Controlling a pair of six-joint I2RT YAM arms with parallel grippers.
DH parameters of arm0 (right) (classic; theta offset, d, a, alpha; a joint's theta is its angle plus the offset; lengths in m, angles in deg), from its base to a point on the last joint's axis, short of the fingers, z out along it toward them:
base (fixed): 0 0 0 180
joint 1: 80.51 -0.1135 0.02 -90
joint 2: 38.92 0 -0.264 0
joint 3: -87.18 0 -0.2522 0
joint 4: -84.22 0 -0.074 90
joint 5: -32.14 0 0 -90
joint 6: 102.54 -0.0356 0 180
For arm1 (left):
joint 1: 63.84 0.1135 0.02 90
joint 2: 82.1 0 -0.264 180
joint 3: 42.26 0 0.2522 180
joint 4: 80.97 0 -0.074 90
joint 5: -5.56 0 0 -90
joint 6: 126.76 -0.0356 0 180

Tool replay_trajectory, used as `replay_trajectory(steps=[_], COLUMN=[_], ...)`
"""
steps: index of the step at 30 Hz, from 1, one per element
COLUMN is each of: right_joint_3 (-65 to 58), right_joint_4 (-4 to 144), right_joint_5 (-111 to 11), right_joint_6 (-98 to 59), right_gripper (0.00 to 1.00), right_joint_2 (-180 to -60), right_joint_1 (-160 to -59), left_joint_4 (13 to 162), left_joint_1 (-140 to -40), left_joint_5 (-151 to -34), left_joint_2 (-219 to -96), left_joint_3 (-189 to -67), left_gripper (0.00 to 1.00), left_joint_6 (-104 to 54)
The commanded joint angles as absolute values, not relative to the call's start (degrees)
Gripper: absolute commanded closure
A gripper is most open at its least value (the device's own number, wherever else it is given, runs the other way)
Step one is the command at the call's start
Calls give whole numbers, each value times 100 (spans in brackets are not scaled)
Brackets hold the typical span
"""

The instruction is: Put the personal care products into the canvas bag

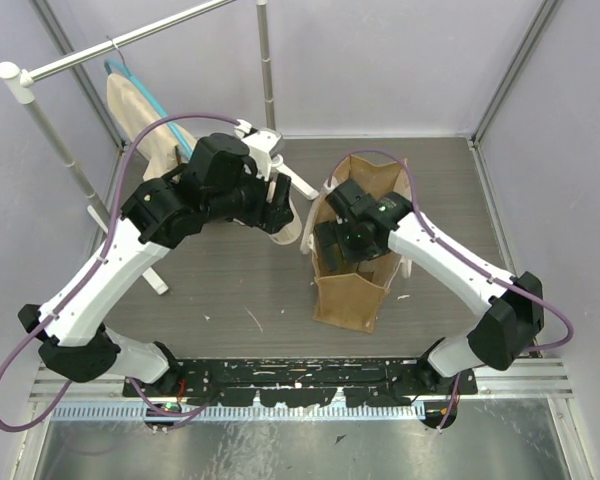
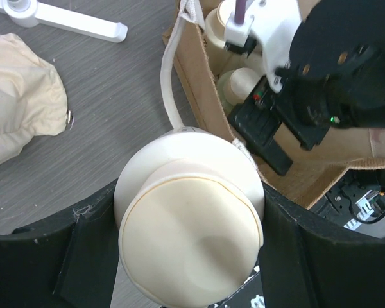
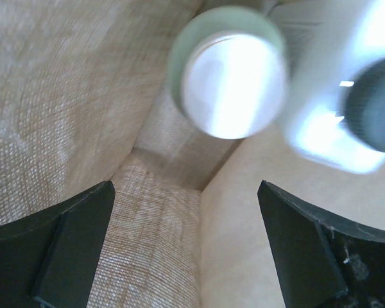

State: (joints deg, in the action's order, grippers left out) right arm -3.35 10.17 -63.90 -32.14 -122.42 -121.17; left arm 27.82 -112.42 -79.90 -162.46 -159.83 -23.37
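Between the fingers of the left claw [image 2: 187,250] sits a round cream bottle [image 2: 189,218]. Its wide cap faces the wrist camera, and the claw is clamped on it from both sides. The bottle is held just beside the rim of the canvas bag [image 1: 348,295] (a pale strap [image 2: 170,83] runs down right next to it). The left arm [image 1: 110,270] stretches from its base toward the middle of the desk [image 1: 240,290], elbow bent, wrist turned toward the bag.

Inside the bag, the right claw [image 3: 189,240] is spread wide with nothing in it. Ahead of it, by a corner of the bag, are a second round bottle [image 3: 231,77] and a white bottle with a dark cap [image 3: 333,109], both blurred. The right arm [image 1: 450,265] reaches in over the bag's top from the right side.
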Motion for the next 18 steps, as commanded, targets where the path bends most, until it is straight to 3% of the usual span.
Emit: replay_trajectory(steps=[1, 12, 18], right_joint_3=[514, 2371, 3151], right_joint_4=[490, 112, 321], right_joint_5=[-6761, -7518, -7819], right_joint_6=[-2835, -2229, -1729], right_gripper=[0, 0, 0], right_joint_2=[-12065, -12236, -12514], right_joint_1=[-11814, -10984, -9981], left_joint_4=[3233, 3164, 3390], left_joint_1=[-11299, -11384, -11500], left_joint_5=[-8150, -8757, -8985], left_joint_2=[-16188, -16735, -17130], left_joint_3=[-16645, -17406, -17832], left_gripper=[97, 97, 97], left_joint_6=[-2487, -2701, -2859])
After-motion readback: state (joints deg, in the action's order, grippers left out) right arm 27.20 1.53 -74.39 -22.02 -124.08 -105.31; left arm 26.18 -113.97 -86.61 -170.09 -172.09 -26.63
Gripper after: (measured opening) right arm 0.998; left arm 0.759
